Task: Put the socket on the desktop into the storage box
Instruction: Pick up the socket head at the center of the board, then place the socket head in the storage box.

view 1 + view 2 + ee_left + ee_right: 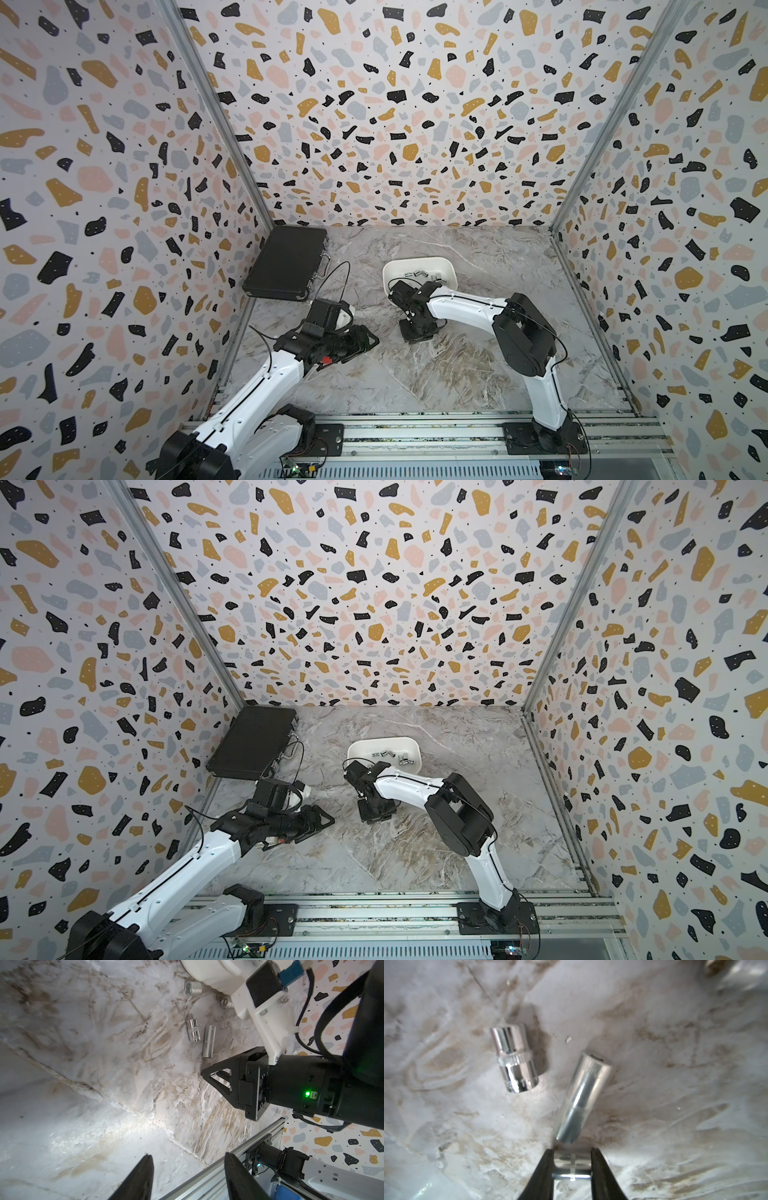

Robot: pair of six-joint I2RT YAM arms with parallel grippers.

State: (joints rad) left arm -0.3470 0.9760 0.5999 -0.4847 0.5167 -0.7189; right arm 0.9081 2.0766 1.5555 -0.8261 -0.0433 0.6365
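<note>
Currently the socket (572, 1165) is lying crosswise on the desktop (675, 1105), and the right gripper (572, 1150) is clenching on its two end faces. A long socket (583, 1095) is lying just beside it, one end pointing at the fingertips; whether the two are touching cannot be told. A knurled socket (515, 1059) is resting farther out, apart from both.

Judged risks:
- The chrome ends are offering little purchase, so the socket may be slipping or swivelling free on the lift.
- The lift may be nudging the long socket and setting it rolling.
- The box (415, 264), just beyond the right wrist in a top view, is already holding several sockets, so a high release may be bouncing one out.

The left gripper (188, 1154) is hanging released and empty, off to the side.
</note>
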